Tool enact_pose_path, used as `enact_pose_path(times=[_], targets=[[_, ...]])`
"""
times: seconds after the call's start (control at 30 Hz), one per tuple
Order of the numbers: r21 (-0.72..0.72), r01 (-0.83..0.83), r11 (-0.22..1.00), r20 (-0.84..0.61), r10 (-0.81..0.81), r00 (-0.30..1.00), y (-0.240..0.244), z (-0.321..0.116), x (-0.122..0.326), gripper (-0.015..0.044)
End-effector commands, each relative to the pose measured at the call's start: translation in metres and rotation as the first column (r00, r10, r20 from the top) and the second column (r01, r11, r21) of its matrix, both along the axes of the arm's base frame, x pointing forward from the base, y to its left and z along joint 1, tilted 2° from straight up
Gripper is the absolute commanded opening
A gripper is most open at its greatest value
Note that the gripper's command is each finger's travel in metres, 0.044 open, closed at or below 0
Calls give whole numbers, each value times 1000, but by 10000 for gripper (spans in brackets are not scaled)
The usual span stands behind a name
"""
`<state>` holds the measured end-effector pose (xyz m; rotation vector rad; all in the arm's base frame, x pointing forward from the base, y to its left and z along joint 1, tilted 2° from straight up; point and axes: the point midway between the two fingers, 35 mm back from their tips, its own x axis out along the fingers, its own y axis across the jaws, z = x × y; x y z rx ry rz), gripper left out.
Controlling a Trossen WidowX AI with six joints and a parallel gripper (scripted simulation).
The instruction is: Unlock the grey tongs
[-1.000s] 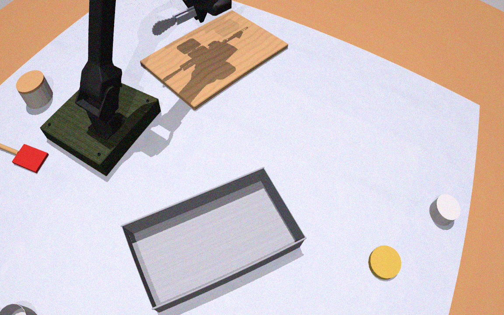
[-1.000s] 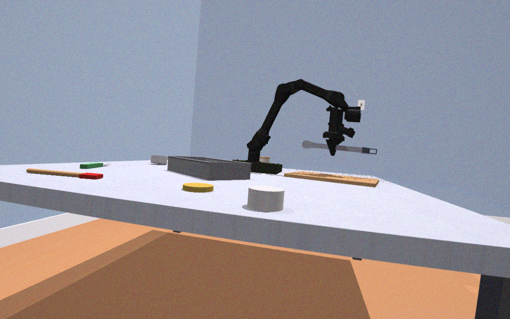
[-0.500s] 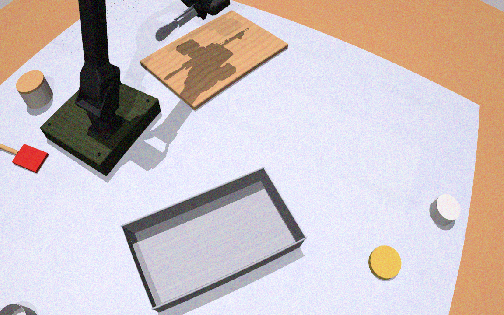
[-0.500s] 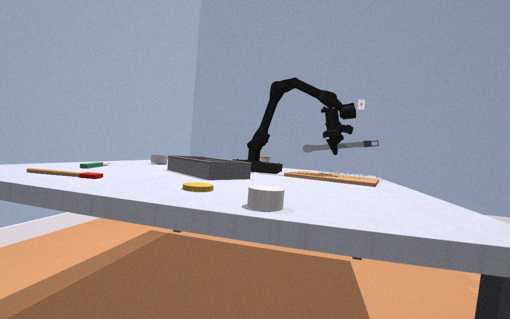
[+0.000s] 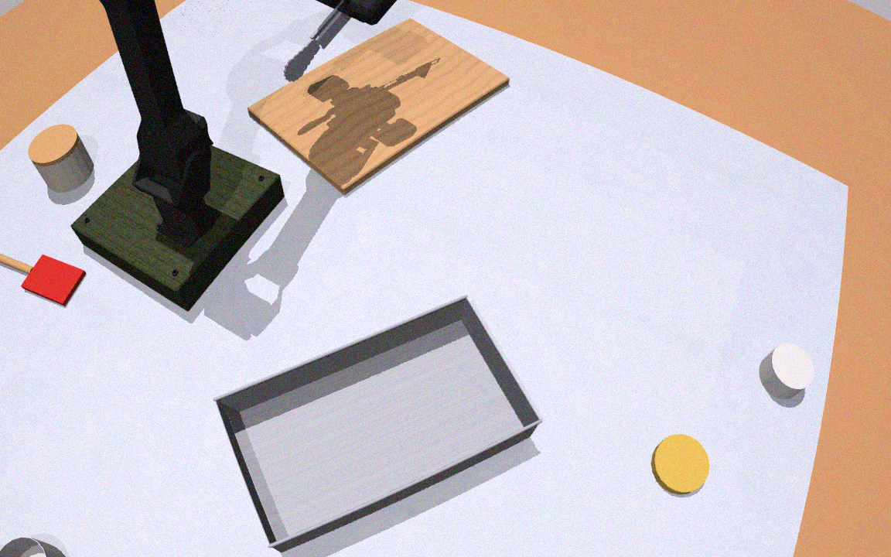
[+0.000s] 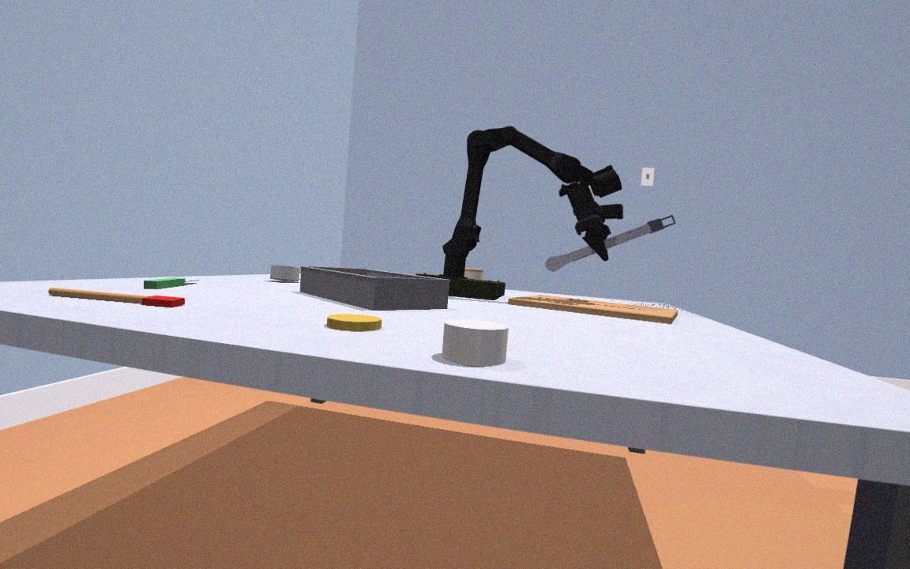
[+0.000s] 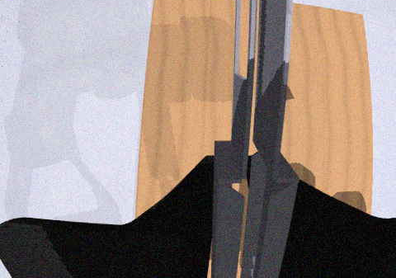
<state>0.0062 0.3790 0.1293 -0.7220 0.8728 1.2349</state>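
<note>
The grey tongs are held in the air above the wooden board. In the exterior view they slant, with the rounded tip end low on the left and the hinge end with its open loop high on the right. Their arms look close together in the wrist view. My gripper is shut on the tongs around the middle of their length. In the top view the hinge end is out of frame. The roasting tin is empty.
A cylinder with an orange top stands beside the robot's base. A red-headed tool, a green block, a yellow disc and a white cylinder are away from the board.
</note>
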Motion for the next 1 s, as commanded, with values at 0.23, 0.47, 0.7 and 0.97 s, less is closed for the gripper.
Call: enact_pose_path(times=[0.23,0.47,0.7,0.97], targets=[[220,-5,976,52,-7,999,-3,20,-2,-150],[345,-3,938,73,-24,997,-9,29,-2,-150],[465,1,885,86,-46,995,-18,39,-3,-150],[592,10,806,87,-76,993,-32,50,-3,-150]])
